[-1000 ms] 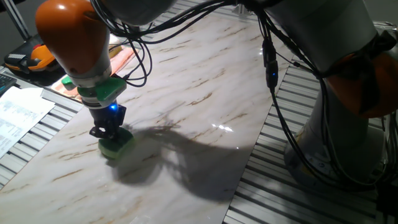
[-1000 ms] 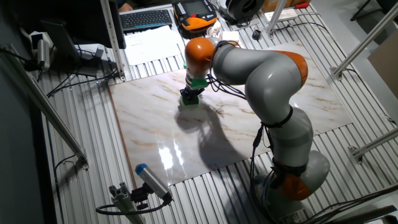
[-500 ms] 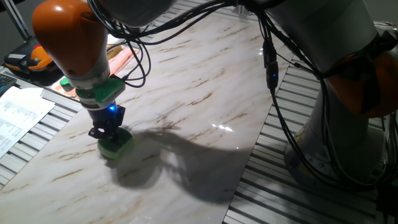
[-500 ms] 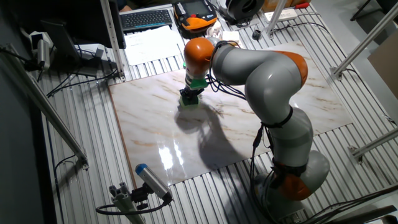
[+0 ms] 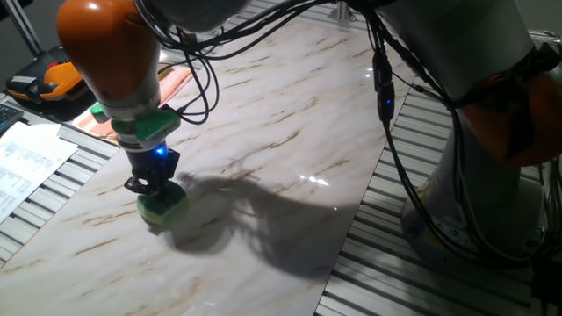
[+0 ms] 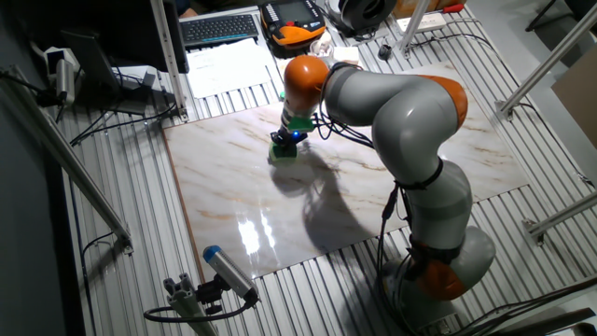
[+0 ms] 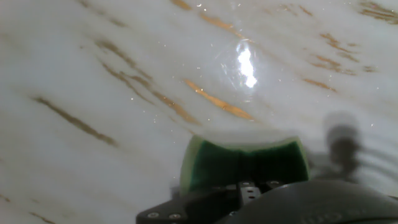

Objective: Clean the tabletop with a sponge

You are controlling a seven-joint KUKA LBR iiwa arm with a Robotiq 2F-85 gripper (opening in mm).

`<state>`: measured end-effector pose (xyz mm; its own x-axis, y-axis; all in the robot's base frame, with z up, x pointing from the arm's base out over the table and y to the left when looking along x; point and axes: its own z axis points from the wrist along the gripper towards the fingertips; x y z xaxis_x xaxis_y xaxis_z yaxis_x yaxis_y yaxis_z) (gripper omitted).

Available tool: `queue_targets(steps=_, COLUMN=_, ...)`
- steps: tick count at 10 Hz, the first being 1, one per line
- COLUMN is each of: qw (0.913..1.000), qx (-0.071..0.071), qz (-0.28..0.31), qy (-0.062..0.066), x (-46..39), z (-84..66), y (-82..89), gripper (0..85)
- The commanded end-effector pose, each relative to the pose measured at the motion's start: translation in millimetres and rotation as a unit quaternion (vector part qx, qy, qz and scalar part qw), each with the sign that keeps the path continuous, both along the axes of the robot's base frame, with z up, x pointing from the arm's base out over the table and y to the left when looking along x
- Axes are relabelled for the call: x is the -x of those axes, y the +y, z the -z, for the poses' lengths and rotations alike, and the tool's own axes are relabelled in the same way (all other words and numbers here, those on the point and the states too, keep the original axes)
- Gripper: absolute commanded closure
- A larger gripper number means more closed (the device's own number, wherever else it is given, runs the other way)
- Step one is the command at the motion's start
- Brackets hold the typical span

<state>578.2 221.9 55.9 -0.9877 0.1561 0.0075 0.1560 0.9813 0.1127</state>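
The green sponge (image 5: 163, 205) lies flat on the white marble-look tabletop (image 5: 290, 132), near its left part. My gripper (image 5: 154, 190) points straight down and is shut on the sponge, pressing it onto the slab. From the other fixed view the sponge (image 6: 284, 154) sits under the gripper (image 6: 285, 146) toward the tabletop's (image 6: 242, 187) far side. In the hand view the sponge (image 7: 245, 163) shows its dark green top with a pale edge, just ahead of the black hand body; the fingertips are hidden.
An orange striped cloth (image 5: 172, 82) lies at the tabletop's far left corner. Papers (image 5: 26, 162) rest on the grey slatted surface to the left. An orange-black pendant (image 5: 44, 83) and a keyboard (image 6: 219, 28) lie beyond. Cables (image 5: 386, 96) hang from the arm.
The arm's orange wrist joint has swung slightly right. The gripper and sponge have stayed at nearly the same spot on the tabletop.
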Motion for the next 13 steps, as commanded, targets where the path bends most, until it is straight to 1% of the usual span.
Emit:
queue_targets(steps=1, qw=0.9999, qx=-0.01, qz=0.008, qy=0.005, x=0.2, z=0.1, y=0.2, gripper=85.0)
queue_targets(steps=2, qw=0.9998, qx=-0.014, qz=0.01, qy=0.009, x=0.2, z=0.1, y=0.2, gripper=85.0)
queue_targets(steps=3, qw=0.9997, qx=-0.018, qz=0.01, qy=0.01, x=0.2, z=0.1, y=0.2, gripper=85.0)
queue_targets(steps=4, qw=0.9997, qx=-0.016, qz=0.011, qy=0.011, x=0.2, z=0.1, y=0.2, gripper=85.0)
queue_targets(steps=5, qw=0.9998, qx=-0.01, qz=0.01, qy=0.012, x=0.2, z=0.1, y=0.2, gripper=85.0)
queue_targets(steps=6, qw=0.9999, qx=0.0, qz=0.0, qy=0.012, x=0.2, z=0.1, y=0.2, gripper=85.0)
queue_targets(steps=7, qw=0.9999, qx=0.004, qz=-0.005, qy=0.011, x=0.2, z=0.1, y=0.2, gripper=85.0)
queue_targets(steps=8, qw=0.9997, qx=0.015, qz=-0.019, qy=0.01, x=0.2, z=0.1, y=0.2, gripper=85.0)
queue_targets(steps=9, qw=0.9985, qx=0.036, qz=-0.042, qy=0.009, x=0.2, z=0.1, y=0.2, gripper=85.0)
queue_targets(steps=10, qw=0.9978, qx=0.029, qz=-0.058, qy=0.012, x=0.2, z=0.1, y=0.2, gripper=85.0)
queue_targets(steps=11, qw=0.9978, qx=0.011, qz=-0.063, qy=0.018, x=0.2, z=0.1, y=0.2, gripper=85.0)
queue_targets(steps=12, qw=0.9983, qx=0.012, qz=-0.054, qy=0.021, x=0.2, z=0.1, y=0.2, gripper=85.0)
queue_targets(steps=13, qw=0.9986, qx=0.016, qz=-0.047, qy=0.02, x=0.2, z=0.1, y=0.2, gripper=85.0)
